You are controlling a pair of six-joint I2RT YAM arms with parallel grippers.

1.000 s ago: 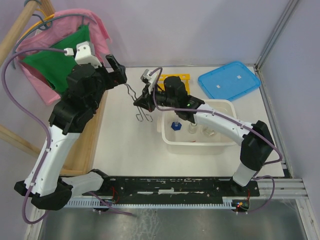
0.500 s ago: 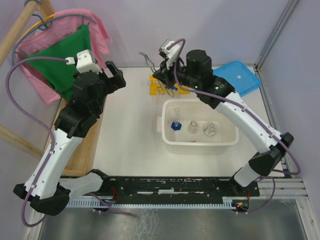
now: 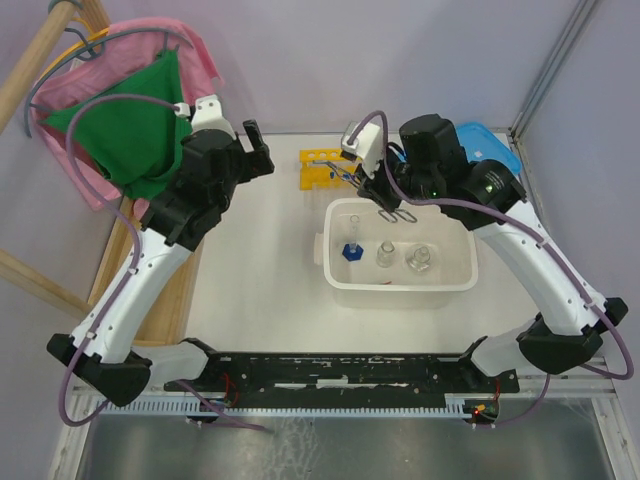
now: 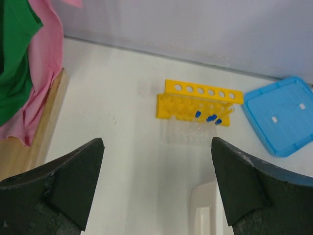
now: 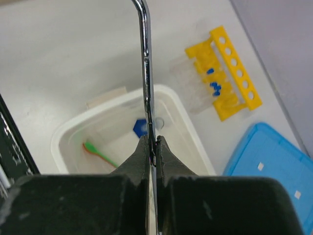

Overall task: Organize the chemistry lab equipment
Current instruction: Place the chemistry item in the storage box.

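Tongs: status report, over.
Right gripper shut on metal tongs, held over white tub. Left gripper open, empty, facing yellow rack. Flasks in tub below.

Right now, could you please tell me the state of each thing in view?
Left gripper: open, empty.
Right gripper: shut on metal tongs.
Yellow plastic test-tube rack: tipped on its side.
Large white plastic tub: uncovered.
Flat blue rectangular lid: off the tub, lying flat.

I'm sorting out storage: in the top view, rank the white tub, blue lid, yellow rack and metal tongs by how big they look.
1. white tub
2. blue lid and yellow rack: unsure, the right arm hides much of the lid
3. metal tongs, though raised nearer the camera
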